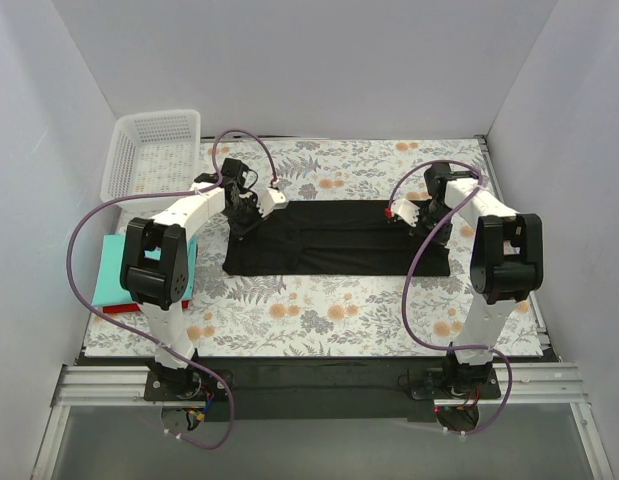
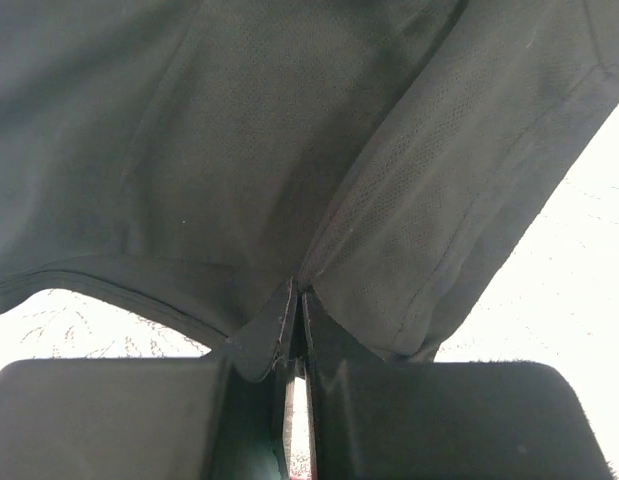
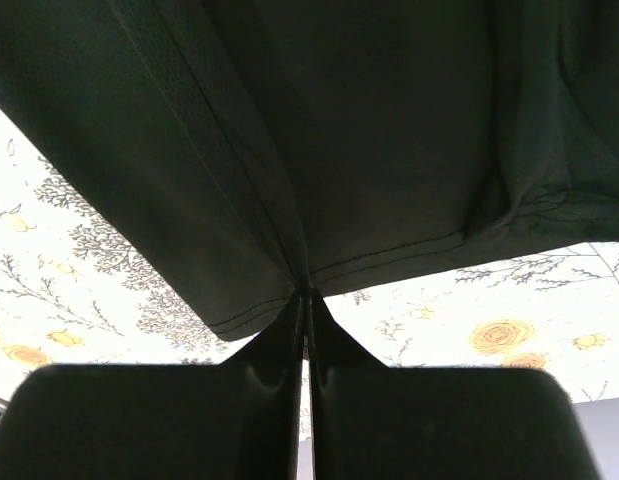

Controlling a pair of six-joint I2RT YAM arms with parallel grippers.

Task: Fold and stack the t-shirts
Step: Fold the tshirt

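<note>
A: Looking at the plain black soft cloth t-shirt point(image 1: 339, 245), lying as a long strip across the middle of the flowery worktop point(image 1: 319, 310). Handling how?

B: Feeling light and floppy, probably. Sagging and creasing wherever not held. Not breaking, not slipping much.

A: Checking the left hand point(image 2: 294, 305) now. Squeezing shut on a bit of the black cloth at the strip's left end.

B: Seeing the same with the right hand point(image 3: 307, 296), pinching shut on a stitched hem at the right end.

A: Holding by both ends, then, and keeping the cloth stretched flat between.

B: Yes, taking hems and corners, not the loose middle. Guessing at bunching otherwise.

A: Spotting the folded teal cloth t-shirt point(image 1: 114, 265) on a red cloth t-shirt point(image 1: 121, 309) at the worktop's left edge, making the stack.
</note>
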